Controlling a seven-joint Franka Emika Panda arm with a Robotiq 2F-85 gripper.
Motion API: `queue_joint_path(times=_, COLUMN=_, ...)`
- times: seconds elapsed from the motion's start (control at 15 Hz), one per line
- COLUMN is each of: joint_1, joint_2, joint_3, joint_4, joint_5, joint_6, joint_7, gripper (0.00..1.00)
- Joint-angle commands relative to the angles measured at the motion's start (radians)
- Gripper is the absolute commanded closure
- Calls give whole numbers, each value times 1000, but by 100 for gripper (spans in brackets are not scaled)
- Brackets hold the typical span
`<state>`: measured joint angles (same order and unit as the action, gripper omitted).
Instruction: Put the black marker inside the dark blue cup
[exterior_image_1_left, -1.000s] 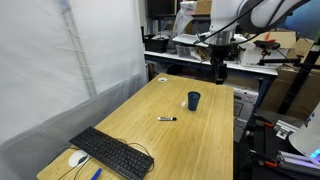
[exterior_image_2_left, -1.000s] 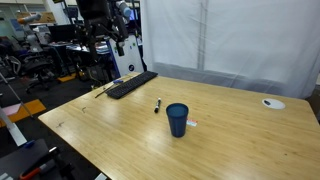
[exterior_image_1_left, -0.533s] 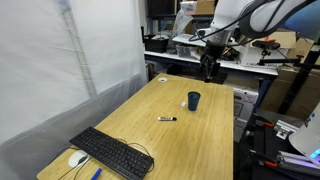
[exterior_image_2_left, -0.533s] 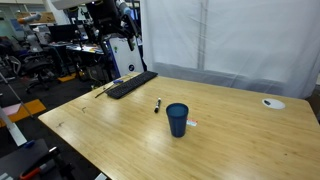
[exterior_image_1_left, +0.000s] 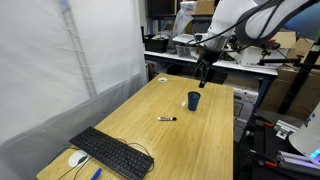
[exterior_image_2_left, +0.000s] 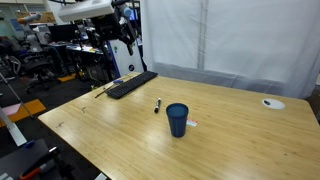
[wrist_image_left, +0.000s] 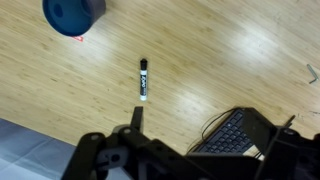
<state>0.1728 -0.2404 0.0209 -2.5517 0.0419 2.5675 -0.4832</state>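
Note:
The black marker (exterior_image_1_left: 167, 118) (exterior_image_2_left: 157, 105) lies flat on the wooden table, a short way from the dark blue cup (exterior_image_1_left: 194, 100) (exterior_image_2_left: 177, 119), which stands upright. In the wrist view the marker (wrist_image_left: 144, 78) lies near the middle and the cup (wrist_image_left: 73, 12) is at the top left. My gripper (exterior_image_1_left: 205, 72) (exterior_image_2_left: 126, 40) hangs high in the air above the table. Its fingers (wrist_image_left: 198, 125) are spread wide with nothing between them.
A black keyboard (exterior_image_1_left: 112, 152) (exterior_image_2_left: 132, 84) (wrist_image_left: 232, 132) with a cable and a white round cable-hole cover sit at one end of the table. A small white round object (exterior_image_1_left: 162, 78) (exterior_image_2_left: 272, 102) lies near the other end. A small pale scrap (exterior_image_2_left: 191, 124) lies beside the cup. Cluttered benches stand behind the table.
The arm has swung sideways, carrying the gripper a short way above the table. The marker and the cup have not moved.

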Motion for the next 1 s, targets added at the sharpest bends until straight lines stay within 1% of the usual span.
queue_joint_path(times=0.0, joint_1=58, joint_2=125, joint_3=-18, joint_4=12, joint_5=141, joint_6=148, joint_7=-93, gripper=0)
queue_joint_path(times=0.13, joint_1=67, joint_2=210, joint_3=4, joint_4=29, joint_5=205, joint_6=220, joint_7=-164, gripper=0)
queue_joint_path(times=0.27, joint_1=51, joint_2=280, joint_3=37, joint_4=50, joint_5=240, joint_6=276, joint_7=-234, gripper=0)
queue_joint_path(times=0.4, joint_1=12, joint_2=342, joint_3=65, joint_4=90, joint_5=195, joint_6=308, joint_7=-249, gripper=0)
queue_joint_path(times=0.53, joint_1=-27, joint_2=392, joint_3=80, joint_4=144, joint_5=156, joint_6=321, joint_7=-255, gripper=0)
queue_joint_path(times=0.6, joint_1=-43, joint_2=422, joint_3=79, joint_4=176, joint_5=115, joint_6=324, joint_7=-237, gripper=0)
queue_joint_path(times=0.73, joint_1=-83, joint_2=470, joint_3=88, joint_4=233, joint_5=86, joint_6=321, joint_7=-234, gripper=0)
queue_joint_path(times=0.8, joint_1=-110, joint_2=485, joint_3=113, joint_4=260, joint_5=102, joint_6=299, joint_7=-255, gripper=0)
queue_joint_path(times=0.87, joint_1=-107, joint_2=454, joint_3=108, joint_4=216, joint_5=71, joint_6=306, joint_7=-204, gripper=0)
queue_joint_path(times=0.93, joint_1=-122, joint_2=474, joint_3=118, joint_4=236, joint_5=71, joint_6=305, joint_7=-209, gripper=0)
